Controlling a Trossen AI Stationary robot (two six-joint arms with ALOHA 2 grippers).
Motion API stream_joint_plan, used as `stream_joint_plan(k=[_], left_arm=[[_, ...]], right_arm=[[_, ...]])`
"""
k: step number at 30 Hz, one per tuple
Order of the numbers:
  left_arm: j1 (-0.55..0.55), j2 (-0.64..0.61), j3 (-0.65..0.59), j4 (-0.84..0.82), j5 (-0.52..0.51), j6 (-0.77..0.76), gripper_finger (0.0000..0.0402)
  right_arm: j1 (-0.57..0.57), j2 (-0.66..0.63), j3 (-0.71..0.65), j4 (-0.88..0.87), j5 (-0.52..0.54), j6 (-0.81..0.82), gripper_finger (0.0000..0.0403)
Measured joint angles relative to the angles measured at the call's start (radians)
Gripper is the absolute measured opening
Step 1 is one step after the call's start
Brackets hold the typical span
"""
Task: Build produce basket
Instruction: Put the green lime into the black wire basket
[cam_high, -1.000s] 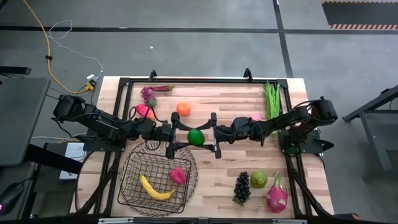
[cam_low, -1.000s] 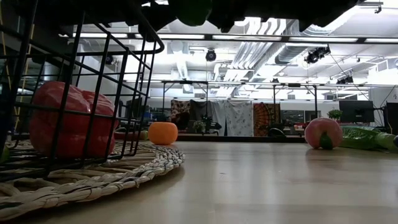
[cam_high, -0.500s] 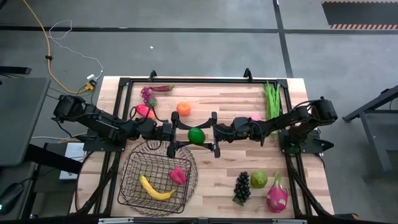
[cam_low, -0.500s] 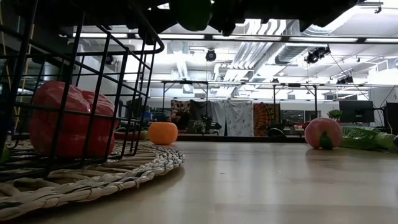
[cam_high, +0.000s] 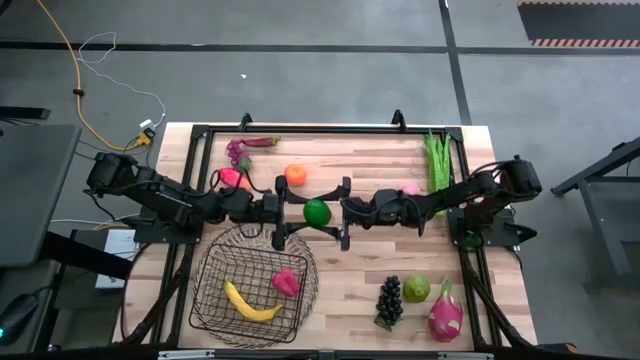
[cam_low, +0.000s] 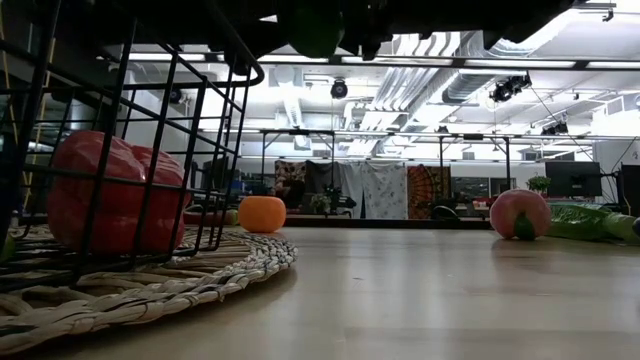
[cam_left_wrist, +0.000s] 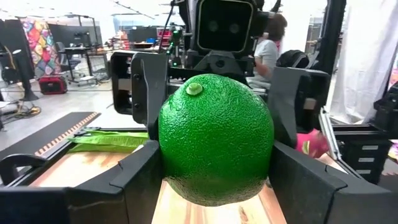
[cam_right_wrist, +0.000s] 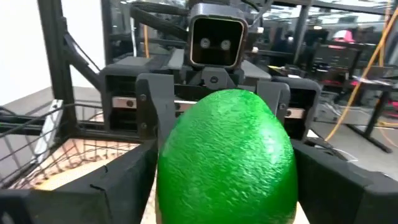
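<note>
Lime (cam_high: 317, 211) at frame centre, lifted off the table (cam_high: 360, 270), between two claws that meet head-on.

Left claw (cam_high: 300, 212), reaching in from the left, pinching the lime: in the left wrist view, own fingers (cam_left_wrist: 134, 180) pressed against both sides of the fruit.

Right claw (cam_high: 335, 212), reaching in from the right, flanking the same lime closely. Cannot tell whether gripping or just clear of it.

Basket (cam_high: 205, 290) at lower left of the table, on a woven mat just below the left claw. Inside: banana (cam_high: 250, 303) and a red fruit (cam_high: 286, 282).

Outside the basket, on the table:
- orange (cam_high: 295, 174), just above and left of the lime;
- pink fruit (cam_high: 228, 178) and purple grapes (cam_high: 238, 150), upper left;
- beans (cam_high: 437, 160), upper right edge;
- peach (cam_low: 518, 213), at right in the low view, largely hidden by the right arm from above;
- dark grapes (cam_high: 390, 298), pear (cam_high: 417, 288) and dragon fruit (cam_high: 446, 312), grouped at lower right, the pear between the other two.
</note>
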Motion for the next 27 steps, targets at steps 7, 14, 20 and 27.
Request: stream_joint_plan(k=[7,14,20,27], left_arm=[[-0.002,0.0,0.0,-0.022,-0.033,0.018,0.0249],[-0.002,-0.067,0.0,-0.149,-0.086,0.019,0.025],[-0.004,-0.256,-0.002,-0.386,-0.111,-0.008,0.025],[-0.035,-0.492,-0.003,-0.666,-0.109,-0.072,0.025]], right_arm=[[0.013,0.001,0.0,0.0,0.03,-0.024,0.038],[0.017,-0.035,-0.001,-0.065,0.05,-0.087,0.0387],[0.017,-0.129,-0.002,-0.194,0.047,-0.065,0.0387],[0.006,-0.253,-0.003,-0.401,0.045,0.028,0.0387]])
